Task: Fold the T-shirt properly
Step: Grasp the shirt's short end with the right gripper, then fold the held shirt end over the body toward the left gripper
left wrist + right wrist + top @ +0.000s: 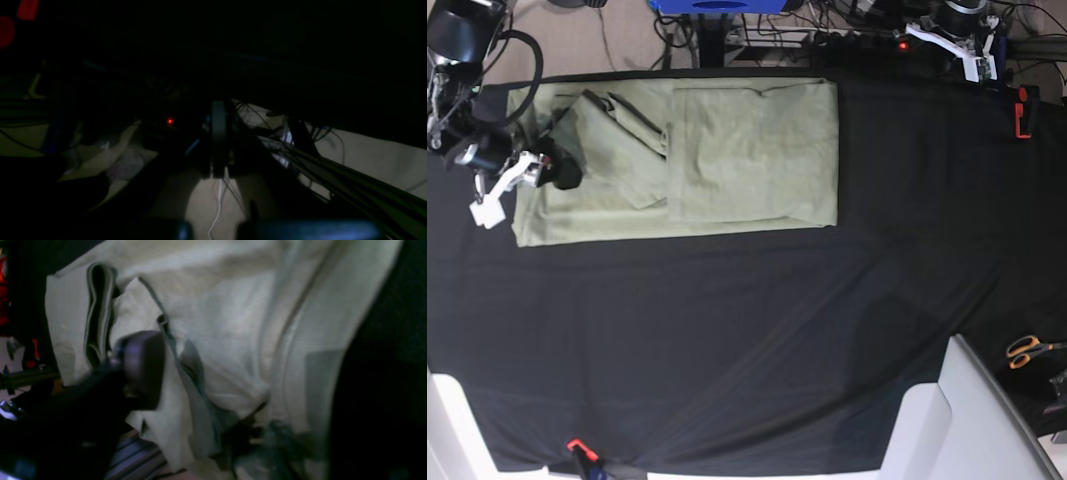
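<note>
The pale green T-shirt [727,150] lies flat on the black table cloth [727,340] at the back left, its sides folded in to form a long rectangle. My right gripper [555,172] sits at the shirt's left end, low over the cloth. In the right wrist view one dark finger pad [143,368] rests on a fold of the T-shirt [233,323]; the other finger is hidden and the frame is blurred. My left gripper [974,62] is drawn back past the table's far right corner, away from the shirt. The left wrist view is dark but still dimly shows its fingers.
Orange-handled scissors [1027,350] lie at the right edge. A red clamp [1022,110] holds the cloth at the far right, an orange one [577,447] at the front edge. A white panel [967,420] fills the front right corner. Cables run behind the table.
</note>
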Tool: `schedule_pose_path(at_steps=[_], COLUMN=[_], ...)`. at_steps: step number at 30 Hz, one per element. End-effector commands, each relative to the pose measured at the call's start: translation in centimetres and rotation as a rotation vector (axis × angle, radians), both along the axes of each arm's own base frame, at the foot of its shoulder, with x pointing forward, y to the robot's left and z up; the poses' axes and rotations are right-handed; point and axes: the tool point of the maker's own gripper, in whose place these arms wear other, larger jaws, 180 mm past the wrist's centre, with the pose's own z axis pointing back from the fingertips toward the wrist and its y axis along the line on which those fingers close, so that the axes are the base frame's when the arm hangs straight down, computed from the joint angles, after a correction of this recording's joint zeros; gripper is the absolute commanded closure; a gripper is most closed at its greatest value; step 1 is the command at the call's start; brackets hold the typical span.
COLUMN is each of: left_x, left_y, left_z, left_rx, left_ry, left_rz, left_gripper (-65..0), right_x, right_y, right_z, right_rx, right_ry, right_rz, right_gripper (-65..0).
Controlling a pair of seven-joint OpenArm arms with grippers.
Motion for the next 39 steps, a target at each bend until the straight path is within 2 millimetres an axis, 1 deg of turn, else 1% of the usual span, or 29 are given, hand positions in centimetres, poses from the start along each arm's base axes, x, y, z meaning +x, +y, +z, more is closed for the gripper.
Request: schedule_pose_path(at_steps=[1, 2, 4, 6, 7, 10, 11, 13, 15, 16, 18, 21, 23, 24, 26, 30, 35, 39], left_x=[0.1, 0.1, 0.1, 0.1, 0.1, 0.1, 0.1, 0.1, 0.1, 0.1, 0.3, 0.5, 1.2, 1.3, 1.3, 1.5, 1.3, 1.3], left_y=[0.5, 0.5, 0.5, 0.4, 0.4, 0.5, 0.5, 0.5, 0.4, 0.2, -0.6, -1.4, -2.0, -2.2, -2.4, -3.1, -3.1, -3.0], left_z=[0.5, 0.5, 0.5, 0.5, 0.5, 0.5, 0.5, 0.5, 0.5, 0.4, 0.3, 0.2, 0.1, 0.0, -0.1, -0.2, -0.3, -0.3], left_rx=[0.015, 0.015, 0.015, 0.014, 0.014, 0.015, 0.015, 0.015, 0.014, 0.01, -0.004, -0.018, -0.028, -0.031, -0.037, -0.048, -0.048, -0.047], left_ry=[-0.018, -0.018, -0.018, -0.018, -0.018, -0.018, -0.018, -0.018, -0.018, -0.017, -0.015, -0.018, -0.029, -0.028, -0.027, -0.028, -0.024, -0.022], left_rz=[-0.003, -0.003, -0.003, -0.002, -0.002, -0.003, -0.003, -0.003, -0.002, -0.007, -0.025, -0.041, -0.052, -0.054, -0.059, -0.072, -0.07, -0.071], left_gripper=[0.0, 0.0, 0.0, 0.0, 0.0, 0.0, 0.0, 0.0, 0.0, 0.0, 0.0, 0.0, 0.0, 0.0, 0.0, 0.0, 0.0, 0.0], right_x=[-3.1, -3.0, -2.5, -2.5, -2.3, -2.2, -1.7, -1.3, -0.8, -0.3, -0.1, 0.3, 0.6, 0.4, 0.6, 0.8, 0.4, -0.1], right_y=[0.1, 0.1, -0.6, -1.0, -1.3, -3.2, -4.2, -6.0, -7.7, -8.1, -8.6, -7.7, -6.4, -5.7, -4.7, -1.3, 3.1, 6.3], right_z=[-1.8, -1.8, -1.5, -1.7, -1.7, -1.8, -1.5, -1.3, -0.5, 0.0, 1.2, 3.4, 4.7, 5.2, 6.6, 8.8, 10.2, 9.9], right_rx=[-0.044, -0.044, -0.057, -0.058, -0.059, -0.08, -0.095, -0.122, -0.159, -0.178, -0.223, -0.29, -0.321, -0.337, -0.367, -0.379, -0.351, -0.312], right_ry=[0.134, 0.132, 0.123, 0.133, 0.136, 0.147, 0.133, 0.12, 0.093, 0.07, 0.023, -0.053, -0.08, -0.083, -0.112, -0.164, -0.19, -0.175], right_rz=[0.066, 0.066, 0.065, 0.06, 0.056, 0.039, 0.026, 0.002, -0.006, -0.004, 0.015, 0.056, 0.046, 0.042, 0.043, 0.092, 0.147, 0.183], right_gripper=[-33.5, -26.7, -13.2, -1.8, 0.0, -0.9, -0.6, -0.6, -0.6, -0.6, -0.6, -0.6, -0.6, -0.6, -0.6, -0.5, -0.5, -0.5])
